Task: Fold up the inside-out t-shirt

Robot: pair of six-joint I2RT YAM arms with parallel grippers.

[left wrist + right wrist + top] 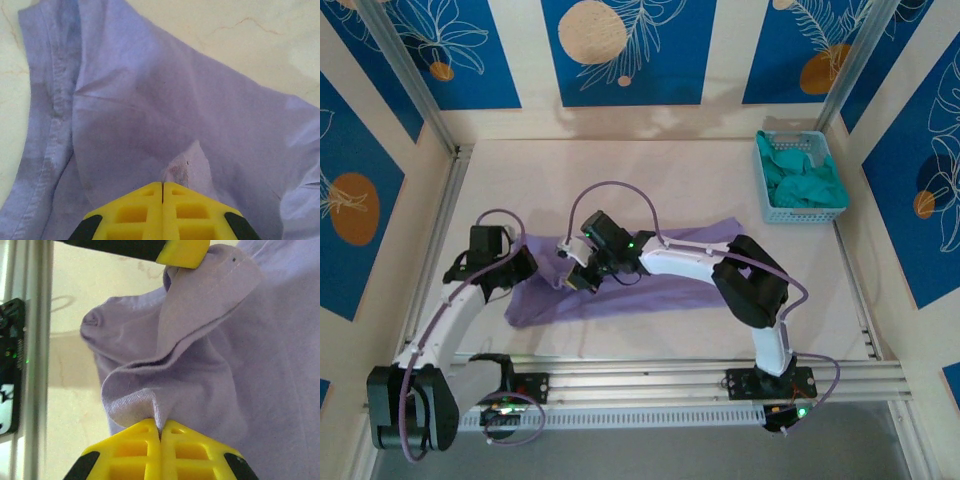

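The inside-out t-shirt [620, 298], lavender, lies rumpled in a long band across the near-middle of the counter [670, 180], not yet folded into any tidy shape. A raised seam line shows along its edge in the left wrist view. Left pincer [162, 186]: jaws shut tight, with a small peak of cloth nipped at the tips. From above it sits at the shirt's left end [520, 268]. Right pincer [160, 425]: also closed, biting a curled lip of hem or sleeve edge. Its arm reaches across the garment to a spot just beside the left one [578, 278]. Another yellow finger at the top of the right wrist view clamps a flap of the same cloth, likely the left pincer's. Basket [800, 213] with teal garment [800, 180] sits at the far right corner, well apart and not involved. Judged step: both grips set on the left end, lift already begun. The next move calls for opening both pincers. How many layers each pinch holds cannot be told, and a one-layer pinch would drag rather than carry the shirt.
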